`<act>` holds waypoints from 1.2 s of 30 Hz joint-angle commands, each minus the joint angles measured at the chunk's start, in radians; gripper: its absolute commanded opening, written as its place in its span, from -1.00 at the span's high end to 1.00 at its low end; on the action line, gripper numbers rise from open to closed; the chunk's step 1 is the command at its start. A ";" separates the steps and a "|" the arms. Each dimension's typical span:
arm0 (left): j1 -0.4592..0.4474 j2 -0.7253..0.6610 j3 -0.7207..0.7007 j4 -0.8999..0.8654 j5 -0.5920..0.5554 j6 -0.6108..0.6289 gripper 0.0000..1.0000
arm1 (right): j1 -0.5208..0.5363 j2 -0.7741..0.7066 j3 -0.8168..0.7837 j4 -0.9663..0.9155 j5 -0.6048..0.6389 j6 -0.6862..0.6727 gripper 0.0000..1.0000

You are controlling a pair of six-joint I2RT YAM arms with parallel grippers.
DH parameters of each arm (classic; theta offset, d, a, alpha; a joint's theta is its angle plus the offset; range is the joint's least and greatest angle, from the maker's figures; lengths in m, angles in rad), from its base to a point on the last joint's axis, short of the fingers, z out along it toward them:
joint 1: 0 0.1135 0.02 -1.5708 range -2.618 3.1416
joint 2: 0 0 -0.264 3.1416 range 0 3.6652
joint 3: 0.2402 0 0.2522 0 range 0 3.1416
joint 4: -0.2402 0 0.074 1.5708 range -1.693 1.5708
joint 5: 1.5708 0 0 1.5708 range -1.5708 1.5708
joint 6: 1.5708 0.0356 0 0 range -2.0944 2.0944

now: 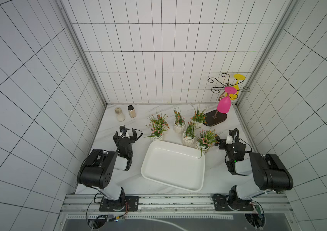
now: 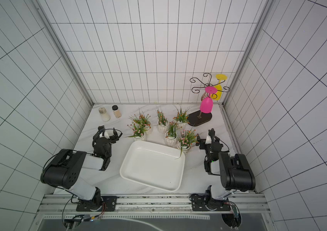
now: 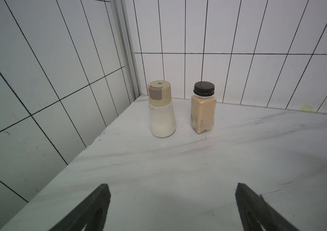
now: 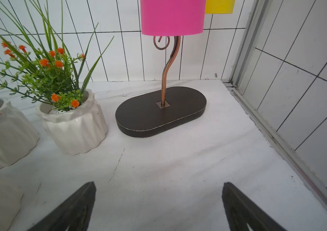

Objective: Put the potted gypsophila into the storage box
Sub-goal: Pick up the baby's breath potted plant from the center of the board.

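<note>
White ribbed pots (image 1: 179, 128), six in all, stand upright on the marbled table (image 1: 214, 176) just behind the glossy, round-cornered box (image 1: 173, 166), grassy stems pointing up; none is inside. The box's long axis runs crosswise, slightly skewed. Left gripper (image 3: 171, 190) and right gripper (image 4: 158, 188) are spread wide, holding nothing.

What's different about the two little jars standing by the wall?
The beige-capped jar holds something white; the black-lidded jar holds tan powder. The beige-capped jar is round and widens toward its base; the black-lidded jar has flat sides. The beige-capped jar's cap is tall; the black-lidded jar's lid is short. Both stand upright on the table, closed, side by side without touching.
</note>
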 commanded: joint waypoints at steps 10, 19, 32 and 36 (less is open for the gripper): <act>-0.005 0.001 0.000 0.020 0.004 0.012 -0.94 | 0.001 0.005 0.052 0.005 -0.012 -0.006 -0.99; 0.006 0.001 0.003 0.011 0.024 0.007 -0.94 | 0.002 0.005 0.053 0.005 -0.012 -0.008 -0.99; -0.053 -0.349 0.090 -0.399 -0.021 0.035 -0.94 | 0.003 -0.276 0.119 -0.337 -0.033 0.019 -0.94; -0.053 -0.518 0.192 -0.731 -0.008 -0.032 -0.94 | 0.004 -0.437 0.175 -0.580 -0.077 0.102 -0.91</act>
